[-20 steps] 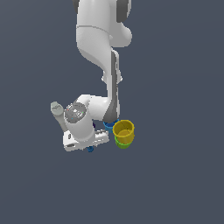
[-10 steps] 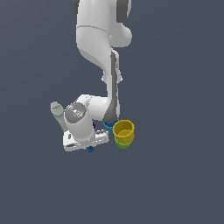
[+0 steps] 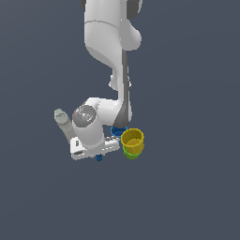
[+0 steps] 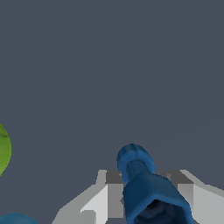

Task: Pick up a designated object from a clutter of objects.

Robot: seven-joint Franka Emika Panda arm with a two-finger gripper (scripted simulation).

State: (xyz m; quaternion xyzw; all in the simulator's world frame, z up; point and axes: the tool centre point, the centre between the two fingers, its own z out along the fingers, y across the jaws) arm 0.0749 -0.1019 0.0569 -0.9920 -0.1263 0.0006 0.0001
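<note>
The designated object (image 4: 146, 188), a tiny bright-blue knobbly piece with a dark hole, sits between the two pale fingers (image 4: 104, 199) of my gripper (image 4: 142, 176), which is shut on it. In the exterior view the same blue piece (image 3: 99, 158) peeks out just under the low white hand of the gripper (image 3: 98, 155). The clutter lies close around the hand. A pale grey-white bottle (image 3: 63, 121) is on the exterior view's left. A yellow cup (image 3: 132, 139) sits over a green cup (image 3: 131, 154) on the right, and a blue cup (image 3: 117, 131) is partly hidden behind the hand.
The green cup's rim (image 4: 2, 149) and a bit of the blue cup (image 4: 15, 218) show at the edge of the wrist view. The floor is a plain dark grey surface (image 3: 187, 187). The arm's white links (image 3: 110, 42) rise above the hand.
</note>
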